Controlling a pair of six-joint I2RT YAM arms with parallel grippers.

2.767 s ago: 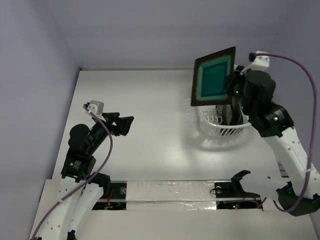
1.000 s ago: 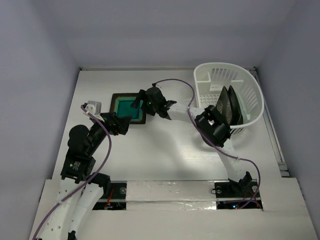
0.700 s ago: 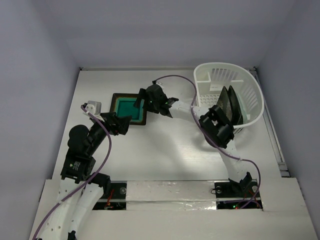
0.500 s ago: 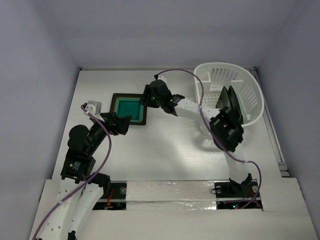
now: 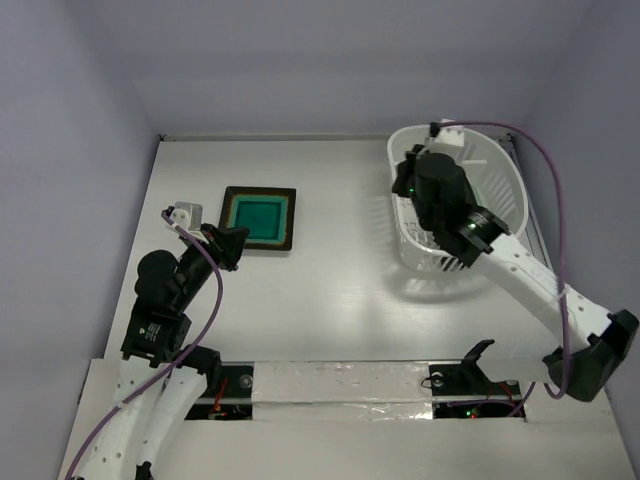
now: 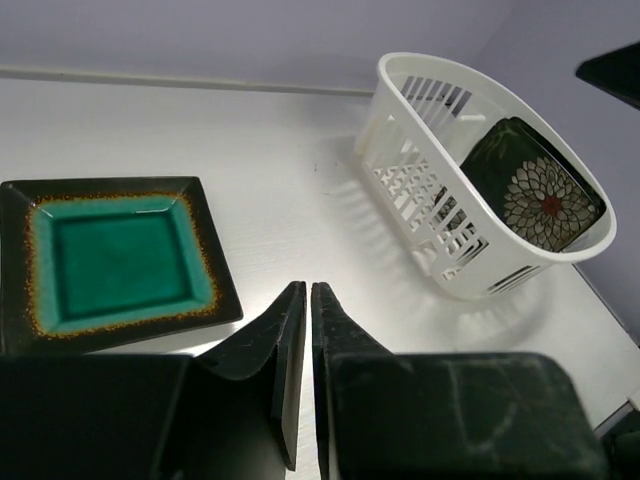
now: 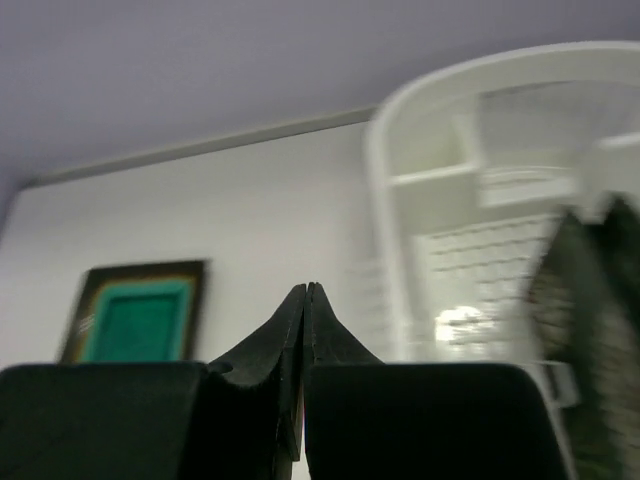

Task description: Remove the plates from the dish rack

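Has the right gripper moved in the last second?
Yes. The right gripper left the teal plate and swung right, now above the dish rack.

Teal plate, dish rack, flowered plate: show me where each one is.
teal plate [image 5: 259, 216], top view, its green centre.
dish rack [image 6: 415, 185], left wrist view, its slatted side wall.
flowered plate [image 6: 545, 197], left wrist view, the flower's red middle.

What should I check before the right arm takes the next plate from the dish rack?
1. Teal plate lies flat on the table, outside the dish rack: ok.
2. Right gripper holds nothing: ok.
3. Right gripper opened for a grasp: not ok, jaws shut.
4. Flowered plate stands on edge in the rack: ok.
5. Number of plates left in the rack: cannot tell.
6. Left gripper away from the rack: ok.
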